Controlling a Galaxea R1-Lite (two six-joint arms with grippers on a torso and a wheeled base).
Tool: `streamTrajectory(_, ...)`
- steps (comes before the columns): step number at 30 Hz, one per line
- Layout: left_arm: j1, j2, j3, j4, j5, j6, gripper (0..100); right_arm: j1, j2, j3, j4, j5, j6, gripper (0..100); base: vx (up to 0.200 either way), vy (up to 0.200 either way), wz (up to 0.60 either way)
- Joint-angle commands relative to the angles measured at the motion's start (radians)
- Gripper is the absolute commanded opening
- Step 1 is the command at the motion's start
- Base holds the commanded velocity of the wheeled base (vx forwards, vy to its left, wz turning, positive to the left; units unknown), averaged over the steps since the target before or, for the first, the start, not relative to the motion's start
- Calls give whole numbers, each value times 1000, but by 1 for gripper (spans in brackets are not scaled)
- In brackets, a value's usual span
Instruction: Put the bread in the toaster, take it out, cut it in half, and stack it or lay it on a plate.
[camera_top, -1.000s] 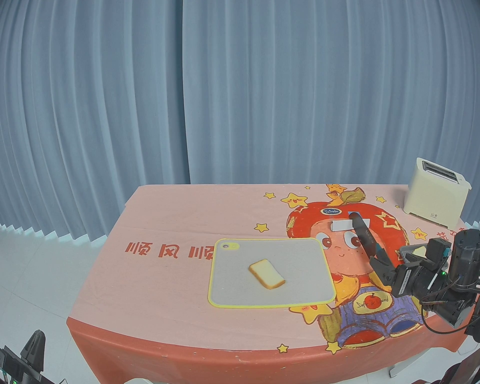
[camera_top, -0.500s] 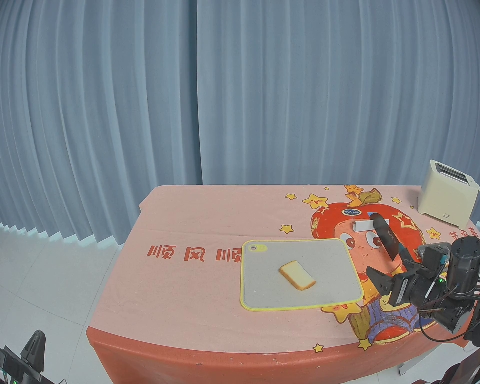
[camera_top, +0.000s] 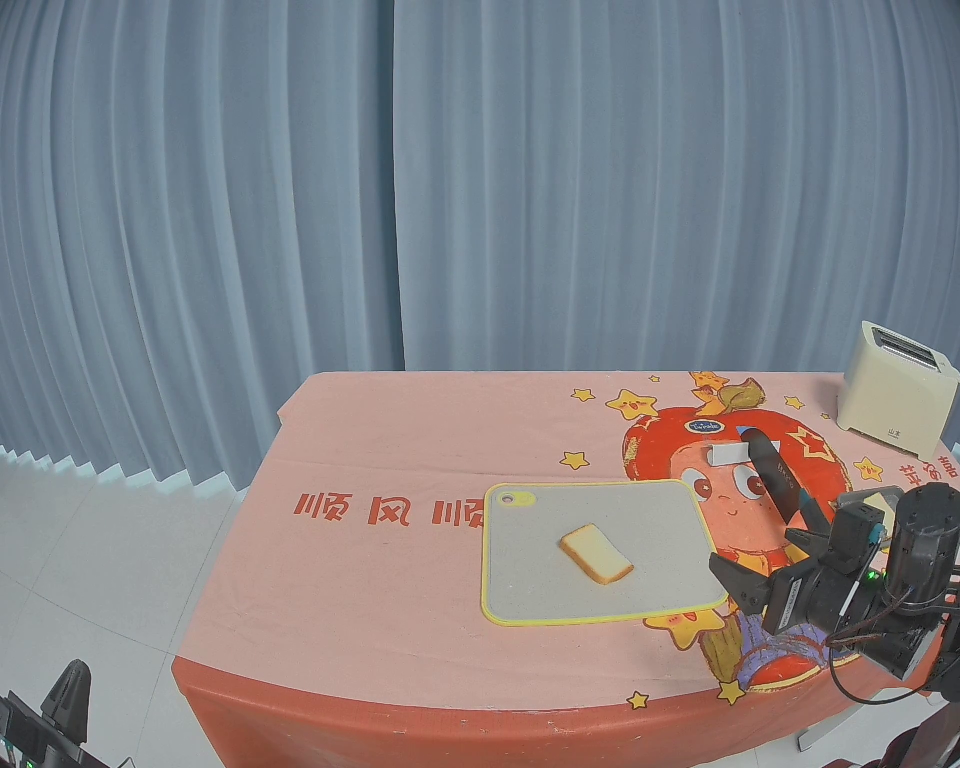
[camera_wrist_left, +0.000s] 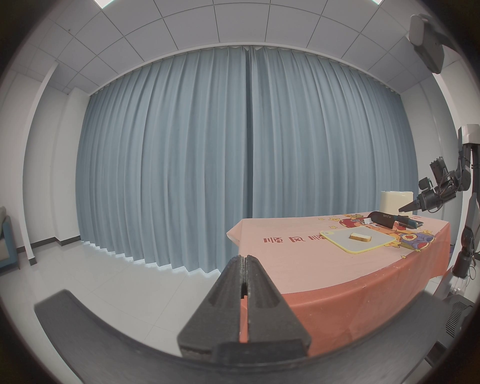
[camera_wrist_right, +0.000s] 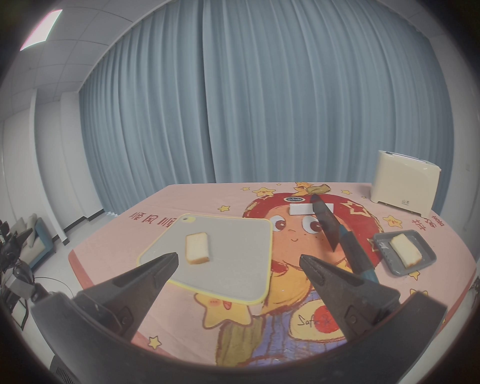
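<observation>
Now | tray (camera_wrist_right: 386, 251) holds bread slice (camera_wrist_right: 406, 250) | board (camera_wrist_right: 240, 232) carries second slice (camera_wrist_right: 197, 247) | right gripper (camera_wrist_right: 239, 259) spread | left gripper (camera_wrist_left: 244, 261) closed

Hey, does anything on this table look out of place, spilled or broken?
Nothing spilled or damaged. The bread lies flat on the cutting board; the knife lies beside it on the tablecloth, blade over a small white block. The toaster stands upright.

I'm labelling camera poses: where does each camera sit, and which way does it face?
Head: high, looking down on the table; right gripper at lower right.
Left wrist: low, left of the table, facing across it; shut left gripper in front.
Right wrist: over the near edge, facing the curtain; its open fingers frame it.
All share the bread and toaster.
</observation>
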Motion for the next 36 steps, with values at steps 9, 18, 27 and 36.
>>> streamTrajectory(9,0,1,18,0,0,0,0,77,115,-110,15,6,-73,100,0,0,0)
streamTrajectory(18,0,1,18,-1,0,0,0,103,172,-175,15,46,-73,100,0,0,0)
streamTrajectory(27,0,1,18,0,0,0,0,120,196,-265,142,102,-82,100,0,0,0)
streamTrajectory(36,0,1,18,0,0,0,0,132,198,-449,438,174,-88,100,0,0,0)
